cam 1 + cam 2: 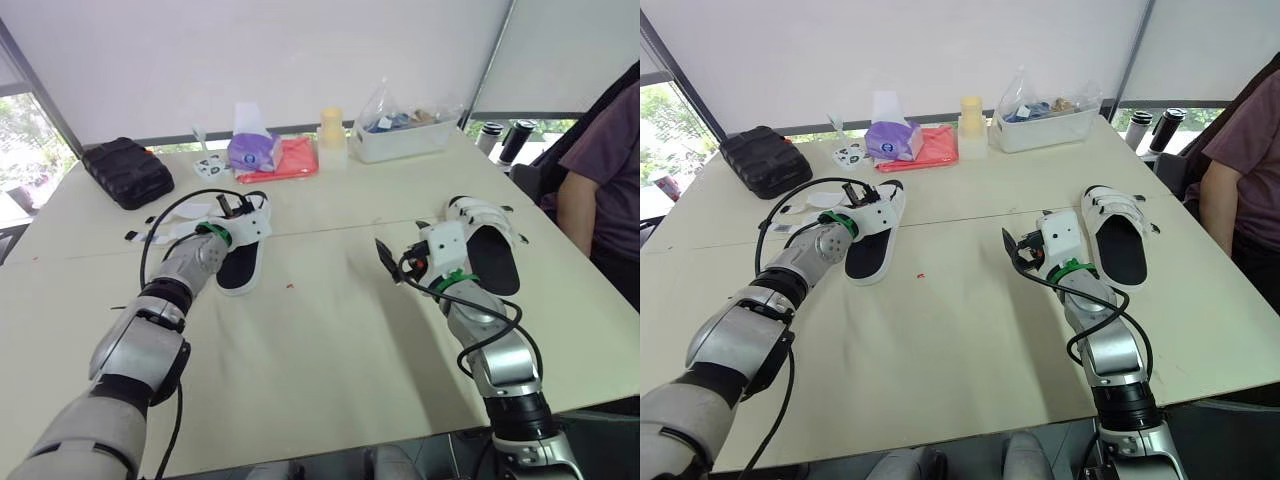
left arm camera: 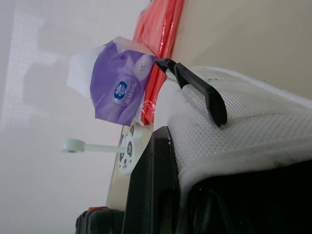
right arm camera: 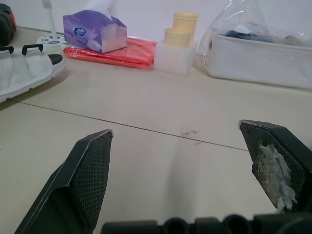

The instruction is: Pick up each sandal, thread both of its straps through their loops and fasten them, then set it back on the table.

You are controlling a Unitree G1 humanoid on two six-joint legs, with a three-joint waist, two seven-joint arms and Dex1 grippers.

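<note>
One light white-mesh, black-soled sandal (image 1: 238,266), left pincer (image 1: 230,212) clamped on its floppy upper; right pincer (image 3: 175,130) wide open, empty. I'd grab the stiffer sole.

sandals: 2, left sandal (image 1: 872,238), right sandal (image 1: 1118,238)
tissue pack (image 1: 892,140): 1
red packet (image 1: 937,148): 1
black case (image 1: 765,160): 1
clear tub (image 1: 1055,127): 1
dark bottles (image 1: 1167,128): 2
person (image 1: 1240,170): 1
</note>
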